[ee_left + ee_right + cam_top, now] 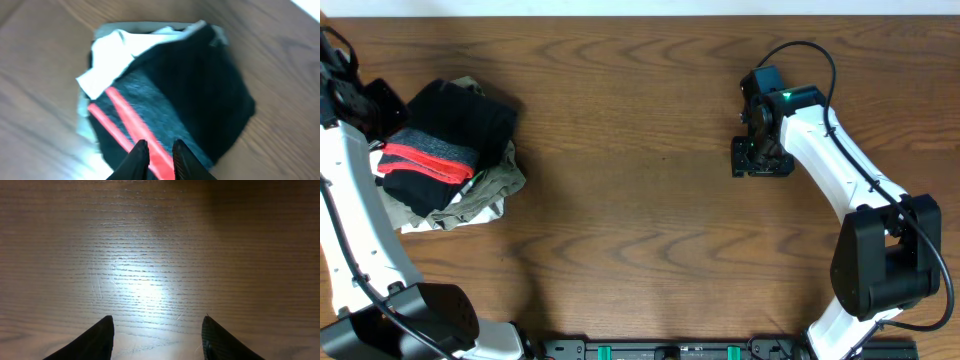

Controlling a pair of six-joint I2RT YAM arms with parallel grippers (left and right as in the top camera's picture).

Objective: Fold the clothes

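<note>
At the left side of the brown wooden table (640, 230) lies the heap of crumpled clothes (450, 150): a black garment (470, 115) on top, a dark grey knit garment with red stripes (425, 160) beside it, and pale olive and white cloth (495, 190) underneath. Nothing is spread flat yet.

Over the striped piece hangs the left gripper (157, 157), its fingers drawn close with only a slim gap. Whether they pinch any fabric I cannot tell.

Well apart, over bare wood, the right gripper (157, 335) holds its fingers wide and carries nothing.

The layers overlap tightly, so I judge a pinch here is likely to catch two garments at once and drag the whole heap. A shallow grip on the knit may also slip as the cloth lifts. With the right arm so distant, a single-point lift would leave the garment bunched instead of opened.
</note>
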